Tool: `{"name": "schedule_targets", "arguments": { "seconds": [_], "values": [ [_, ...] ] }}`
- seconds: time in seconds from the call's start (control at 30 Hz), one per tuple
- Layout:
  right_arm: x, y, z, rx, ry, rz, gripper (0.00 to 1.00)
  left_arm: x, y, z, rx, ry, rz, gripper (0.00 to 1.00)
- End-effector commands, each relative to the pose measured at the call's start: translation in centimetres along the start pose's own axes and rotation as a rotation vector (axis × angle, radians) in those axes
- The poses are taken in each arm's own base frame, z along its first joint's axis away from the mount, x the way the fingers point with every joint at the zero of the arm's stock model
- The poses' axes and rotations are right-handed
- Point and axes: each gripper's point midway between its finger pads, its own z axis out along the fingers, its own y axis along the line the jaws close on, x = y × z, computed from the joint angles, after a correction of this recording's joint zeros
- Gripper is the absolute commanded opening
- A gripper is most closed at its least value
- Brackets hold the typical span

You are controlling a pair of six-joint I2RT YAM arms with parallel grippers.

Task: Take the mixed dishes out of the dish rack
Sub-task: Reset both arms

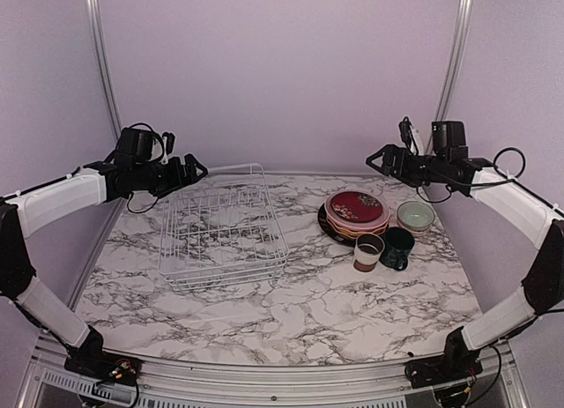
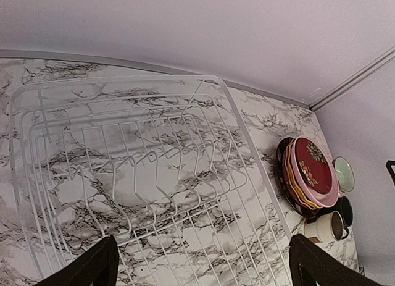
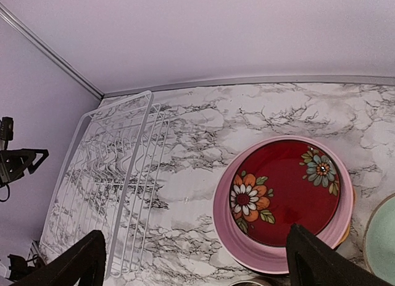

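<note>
Left hand (image 1: 198, 171) gapes empty over the dish rack (image 1: 222, 249), near part; right hand (image 1: 374, 158), equally wide and empty, hovers on the near side of the stacked plates (image 1: 356, 212). Worktop (image 1: 304, 242) shows between rack and plates.

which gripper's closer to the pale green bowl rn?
Right. The right gripper hangs to the left of the pale green bowl, near the plate stack; the left gripper is across the table, over the near part of the dish rack.

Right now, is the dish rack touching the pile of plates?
Apart. The top view shows a strip of bare marble table between the dish rack and the pile of plates.
</note>
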Motion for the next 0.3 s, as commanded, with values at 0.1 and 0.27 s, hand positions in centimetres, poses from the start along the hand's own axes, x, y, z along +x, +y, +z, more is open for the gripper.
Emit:
{"name": "schedule_targets", "arguments": {
  "seconds": [0.1, 0.27],
  "values": [
    [-0.06, -0.62, 0.18, 0.024, 0.015, 0.013, 0.98, -0.54, -0.30, -0.54, 0.023, -0.019, 0.008, 0.99],
    [-0.04, -0.64, 0.13, 0.024, 0.015, 0.008, 0.98, -0.51, -0.33, -0.54, 0.025, -0.018, 0.011, 0.99]
  ]
}}
